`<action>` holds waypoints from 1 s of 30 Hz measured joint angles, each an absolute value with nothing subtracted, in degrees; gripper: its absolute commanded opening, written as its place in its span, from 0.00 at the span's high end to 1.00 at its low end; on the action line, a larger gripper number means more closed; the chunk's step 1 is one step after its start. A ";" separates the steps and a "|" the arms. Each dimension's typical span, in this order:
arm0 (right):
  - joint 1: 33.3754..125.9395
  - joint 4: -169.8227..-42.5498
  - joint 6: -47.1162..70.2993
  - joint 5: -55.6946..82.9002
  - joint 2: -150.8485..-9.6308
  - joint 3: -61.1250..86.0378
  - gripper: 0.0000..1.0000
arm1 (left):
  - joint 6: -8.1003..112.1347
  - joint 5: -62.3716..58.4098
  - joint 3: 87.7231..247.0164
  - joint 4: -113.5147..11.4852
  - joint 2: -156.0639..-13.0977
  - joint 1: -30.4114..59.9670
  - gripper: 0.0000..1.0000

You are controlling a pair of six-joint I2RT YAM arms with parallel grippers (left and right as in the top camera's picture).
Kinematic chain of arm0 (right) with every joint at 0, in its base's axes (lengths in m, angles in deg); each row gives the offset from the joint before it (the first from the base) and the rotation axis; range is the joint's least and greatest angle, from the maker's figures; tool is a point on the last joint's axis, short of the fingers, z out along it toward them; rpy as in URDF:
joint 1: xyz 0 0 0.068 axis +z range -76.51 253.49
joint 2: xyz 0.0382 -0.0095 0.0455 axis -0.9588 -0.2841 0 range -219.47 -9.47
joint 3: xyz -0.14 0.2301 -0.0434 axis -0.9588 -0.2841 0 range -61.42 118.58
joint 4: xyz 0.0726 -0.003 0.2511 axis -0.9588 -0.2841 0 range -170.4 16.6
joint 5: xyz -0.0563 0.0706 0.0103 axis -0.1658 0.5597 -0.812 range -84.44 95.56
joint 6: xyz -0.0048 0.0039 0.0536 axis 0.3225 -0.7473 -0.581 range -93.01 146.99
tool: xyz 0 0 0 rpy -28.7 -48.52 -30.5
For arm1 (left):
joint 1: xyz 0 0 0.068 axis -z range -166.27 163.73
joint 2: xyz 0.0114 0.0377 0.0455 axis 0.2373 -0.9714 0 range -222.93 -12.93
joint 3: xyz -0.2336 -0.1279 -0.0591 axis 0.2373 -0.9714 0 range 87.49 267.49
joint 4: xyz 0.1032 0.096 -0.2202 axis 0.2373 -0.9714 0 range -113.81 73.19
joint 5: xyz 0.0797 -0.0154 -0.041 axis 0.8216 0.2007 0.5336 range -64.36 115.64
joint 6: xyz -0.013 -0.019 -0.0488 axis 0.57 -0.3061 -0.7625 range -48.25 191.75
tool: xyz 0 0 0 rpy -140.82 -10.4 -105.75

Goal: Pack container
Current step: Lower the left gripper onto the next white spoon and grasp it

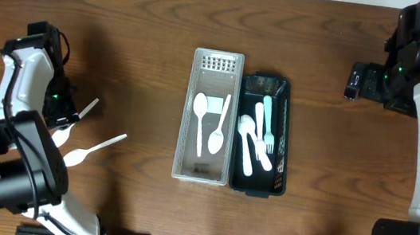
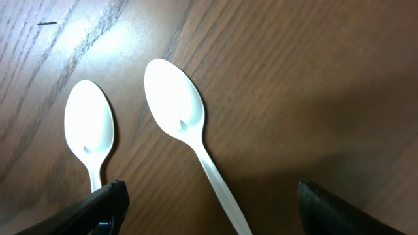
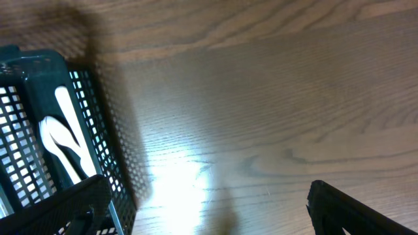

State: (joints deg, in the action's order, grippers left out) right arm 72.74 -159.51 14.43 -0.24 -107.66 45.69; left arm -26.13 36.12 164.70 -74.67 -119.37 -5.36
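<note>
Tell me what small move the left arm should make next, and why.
Probably lower the left gripper and close on the centred spoon: its handle runs between the open fingers, while the other spoon lies off to one side; both lie loose on the table.

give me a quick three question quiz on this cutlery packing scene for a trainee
1. How many loose white spoons show in the left wrist view?
2. True or false: the black basket holds nothing.
3. The left end effector is: A shut on a spoon; B open, gripping nothing; C out of view.
Key: 1. two. 2. false, it holds white cutlery. 3. B.
</note>
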 measured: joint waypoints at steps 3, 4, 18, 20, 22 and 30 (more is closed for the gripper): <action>72.74 -159.72 14.41 -0.24 -107.66 45.69 0.01 | -26.22 36.12 164.44 -73.32 -121.53 -5.36 0.14; 72.74 -159.79 14.41 -0.24 -107.66 45.69 0.01 | -26.22 36.09 164.16 -72.82 -122.05 -5.36 0.14; 72.74 -160.69 13.30 -0.24 -107.66 45.69 0.01 | -24.91 35.66 152.55 -57.30 -121.99 -5.30 0.15; 72.74 -160.88 13.17 -0.24 -107.66 45.69 0.01 | -24.19 35.63 152.35 -57.04 -121.88 -5.30 0.16; 72.74 -161.08 13.08 -0.24 -107.66 45.69 0.01 | -23.82 35.68 152.33 -56.80 -121.84 -5.30 0.24; 72.74 -161.30 12.95 -0.22 -107.66 45.69 0.01 | -21.45 36.33 152.07 -57.74 -121.84 -5.30 0.57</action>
